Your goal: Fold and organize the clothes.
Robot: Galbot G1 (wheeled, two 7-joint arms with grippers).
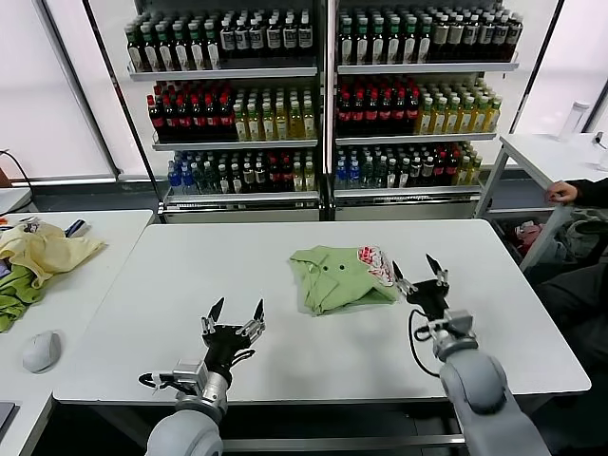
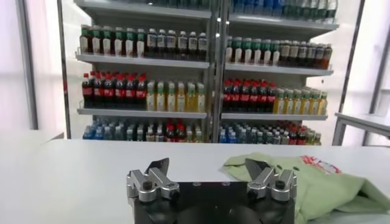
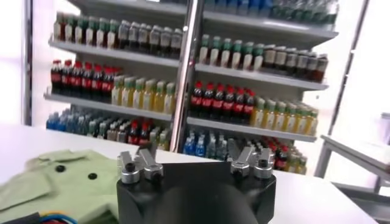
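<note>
The light sage-green T-shirt [image 1: 338, 278] lies folded into a compact bundle on the white table [image 1: 190, 275], right of centre, its red-and-white patch [image 1: 371, 256] at the far right corner. My left gripper [image 1: 235, 312] is open and empty above the table's front part, left of the shirt. My right gripper [image 1: 419, 269] is open and empty just right of the shirt. The shirt shows in the left wrist view [image 2: 317, 179] beyond the open gripper [image 2: 209, 167] and in the right wrist view [image 3: 55, 179] beside the open gripper [image 3: 198, 153].
A pale yellow cloth [image 1: 47, 249] and a darker green cloth [image 1: 13, 296] lie on the table at left, with a computer mouse [image 1: 40, 351]. Drink shelves [image 1: 323, 95] stand behind. A person's arm [image 1: 570, 193] rests on a desk at far right.
</note>
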